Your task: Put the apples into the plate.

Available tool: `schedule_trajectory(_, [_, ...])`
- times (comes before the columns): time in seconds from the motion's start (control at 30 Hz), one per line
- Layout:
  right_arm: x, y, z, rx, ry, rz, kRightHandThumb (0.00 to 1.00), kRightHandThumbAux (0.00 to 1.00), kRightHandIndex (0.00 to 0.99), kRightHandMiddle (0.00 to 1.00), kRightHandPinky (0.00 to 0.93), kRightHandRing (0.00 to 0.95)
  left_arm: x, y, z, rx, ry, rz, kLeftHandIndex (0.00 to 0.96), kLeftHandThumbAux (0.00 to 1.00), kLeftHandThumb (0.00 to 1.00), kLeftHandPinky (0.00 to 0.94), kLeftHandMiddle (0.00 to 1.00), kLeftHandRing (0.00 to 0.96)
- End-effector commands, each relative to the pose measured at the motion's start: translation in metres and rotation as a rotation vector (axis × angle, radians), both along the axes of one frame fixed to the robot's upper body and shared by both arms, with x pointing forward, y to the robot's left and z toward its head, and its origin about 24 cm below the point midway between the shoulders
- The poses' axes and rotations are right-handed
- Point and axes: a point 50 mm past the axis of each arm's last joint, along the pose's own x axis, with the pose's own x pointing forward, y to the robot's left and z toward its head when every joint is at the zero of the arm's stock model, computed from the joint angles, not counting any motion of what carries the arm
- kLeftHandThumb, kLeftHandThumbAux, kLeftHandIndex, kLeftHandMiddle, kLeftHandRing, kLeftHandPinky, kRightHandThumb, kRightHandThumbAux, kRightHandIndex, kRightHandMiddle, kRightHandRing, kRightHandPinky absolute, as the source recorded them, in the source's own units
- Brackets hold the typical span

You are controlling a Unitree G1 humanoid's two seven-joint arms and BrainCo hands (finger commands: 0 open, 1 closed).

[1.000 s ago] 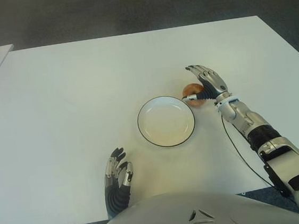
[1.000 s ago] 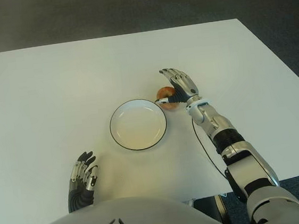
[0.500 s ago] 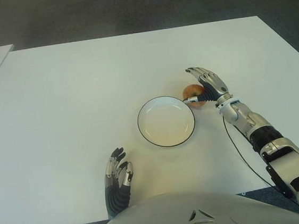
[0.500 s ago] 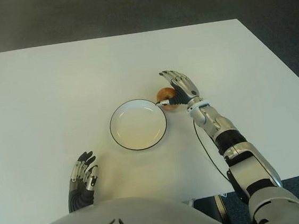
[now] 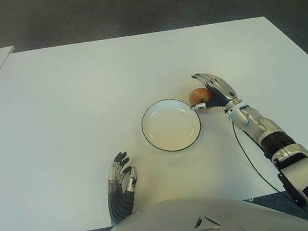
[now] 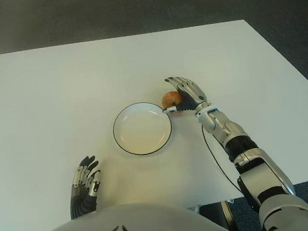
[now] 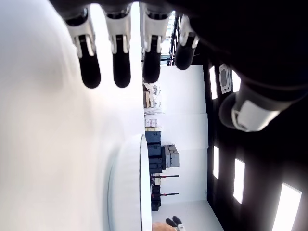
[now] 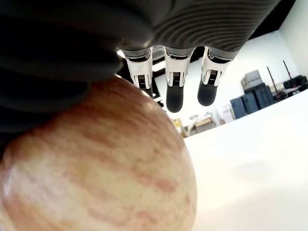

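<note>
Standing over the white desk [image 5: 59, 103], I am seeing the left hand [image 5: 121, 186] showing at the near edge, well to the left of the plate [image 5: 171, 124], its fingers [image 7: 120, 48] pointing forward and slightly curled with nothing in them. The plate is sitting empty near the middle, and just beyond its far right rim the one apple [image 5: 199, 96] I can find is lying between the rim and the right hand [image 5: 215, 91]. That hand is cupping over the apple from the right: the right wrist view is showing the fruit pressed up against the palm, while three fingers [image 8: 174, 89] are reaching out past it and not yet wrapping around it, so I am judging the grip as only half made, more a cover than a clasp. The risk here is lying in that looseness. If the arm is lifting before the fingers close under the fruit, the round apple is likely rolling out and away across the desk. With the thumb looking so close to the rim, any sweep toward the plate is also likely nudging or tipping the plate. A hard squeeze off-centre could squirt the apple sideways.
</note>
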Motion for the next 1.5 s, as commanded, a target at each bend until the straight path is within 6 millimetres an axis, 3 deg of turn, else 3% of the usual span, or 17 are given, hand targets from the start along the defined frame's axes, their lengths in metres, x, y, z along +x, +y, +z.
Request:
schedule_trajectory(0.03, [-0.024,-0.019,-0.033,-0.113,0.181,-0.027,0.459,0.53,0.052,0.131,0.12,0.105,0.0,-0.002,0.0,-0.014,-0.003,0.018,0.143,0.499,0.181,0.25,0.182,0.212])
schedule_trajectory(1.07, [-0.042,-0.026,-0.025,-0.105,0.23,0.045,0.447,0.539,0.057,0.163,0.187,0.159,0.0,0.004,-0.001,-0.035,-0.043,-0.011,0.16,0.484,0.157,0.252,0.183,0.21])
schedule_trajectory(1.17, [-0.042,-0.026,-0.024,-0.098,0.231,0.049,0.448,0.539,0.096,0.192,0.234,0.198,0.0,0.004,-0.001,-0.034,-0.045,-0.011,0.163,0.483,0.16,0.253,0.183,0.21])
schedule_trajectory(1.27, [-0.042,-0.026,-0.024,-0.089,0.224,0.054,0.484,0.547,0.219,0.268,0.323,0.279,0.0,0.004,-0.001,-0.033,-0.043,-0.01,0.165,0.483,0.16,0.253,0.183,0.21])
schedule_trajectory(1.33, [-0.042,-0.025,-0.023,-0.077,0.209,0.065,0.614,0.64,0.342,0.461,0.503,0.468,0.0,0.004,-0.001,-0.032,-0.04,-0.01,0.163,0.483,0.158,0.242,0.179,0.206])
schedule_trajectory(1.5, [-0.043,-0.025,-0.022,-0.034,0.197,0.067,0.694,0.694,0.418,0.63,0.664,0.627,0.0,0.004,-0.001,-0.031,-0.038,-0.006,0.162,0.483,0.154,0.238,0.178,0.203])
